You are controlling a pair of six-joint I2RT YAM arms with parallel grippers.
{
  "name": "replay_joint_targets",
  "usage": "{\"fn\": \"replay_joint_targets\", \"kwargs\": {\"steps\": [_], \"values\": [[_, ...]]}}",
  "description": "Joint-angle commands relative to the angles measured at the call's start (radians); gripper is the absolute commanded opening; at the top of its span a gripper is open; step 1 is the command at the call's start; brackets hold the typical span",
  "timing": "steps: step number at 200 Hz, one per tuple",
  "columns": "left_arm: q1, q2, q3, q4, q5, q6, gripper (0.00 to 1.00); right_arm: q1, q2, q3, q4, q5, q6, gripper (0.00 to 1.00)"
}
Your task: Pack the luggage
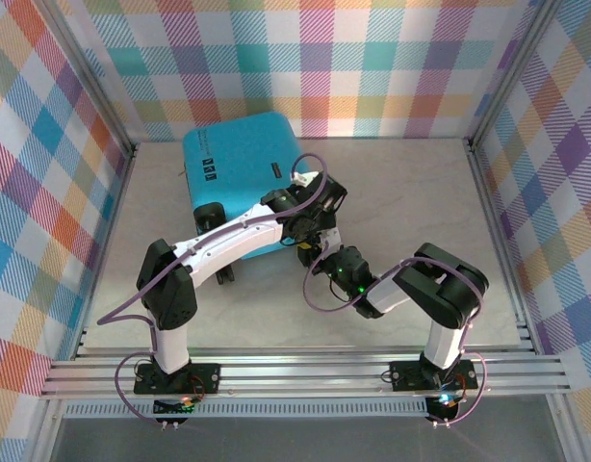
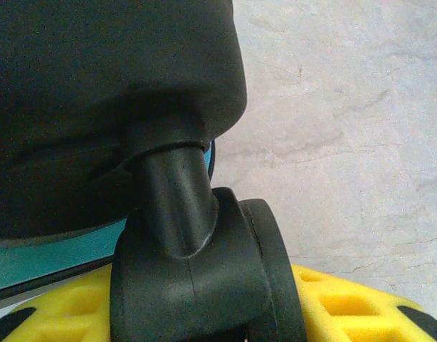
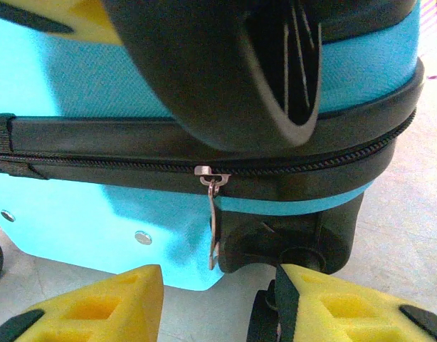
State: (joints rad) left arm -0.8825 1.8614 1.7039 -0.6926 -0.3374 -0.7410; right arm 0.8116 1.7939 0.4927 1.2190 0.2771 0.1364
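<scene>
The luggage (image 1: 240,178) is a turquoise hard-shell suitcase lying closed at the back left of the table. My left gripper (image 1: 308,231) is at its near right corner. In the left wrist view its yellow fingers (image 2: 346,303) sit on either side of a black caster wheel (image 2: 204,263), shut on it. My right gripper (image 1: 320,258) stands just below that corner, open. Its yellow fingertips (image 3: 97,306) flank the hanging metal zipper pull (image 3: 213,221) from below without touching it. The black zipper band (image 3: 97,153) runs across above. The right finger rests by a lower wheel housing (image 3: 297,246).
Pale marble tabletop (image 1: 411,202) lies open to the right of the suitcase. Another black wheel (image 1: 226,276) sticks out at the suitcase's near left side. Plaid walls (image 1: 45,192) enclose three sides, and metal rails (image 1: 305,371) run along the near edge.
</scene>
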Motion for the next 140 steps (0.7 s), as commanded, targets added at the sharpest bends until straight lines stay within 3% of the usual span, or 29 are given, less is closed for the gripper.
{"fn": "replay_joint_targets", "kwargs": {"steps": [1, 84, 140], "values": [[-0.006, -0.060, 0.030, 0.149, 0.055, 0.104, 0.14, -0.016, 0.026, 0.046, 0.071, 0.002, -0.020, 0.46], [-0.006, -0.086, 0.016, 0.160, 0.061, 0.104, 0.12, -0.032, 0.068, 0.124, 0.086, -0.008, -0.014, 0.40], [-0.006, -0.092, 0.012, 0.165, 0.060, 0.104, 0.12, -0.049, 0.073, 0.131, 0.106, 0.011, -0.012, 0.24]]}}
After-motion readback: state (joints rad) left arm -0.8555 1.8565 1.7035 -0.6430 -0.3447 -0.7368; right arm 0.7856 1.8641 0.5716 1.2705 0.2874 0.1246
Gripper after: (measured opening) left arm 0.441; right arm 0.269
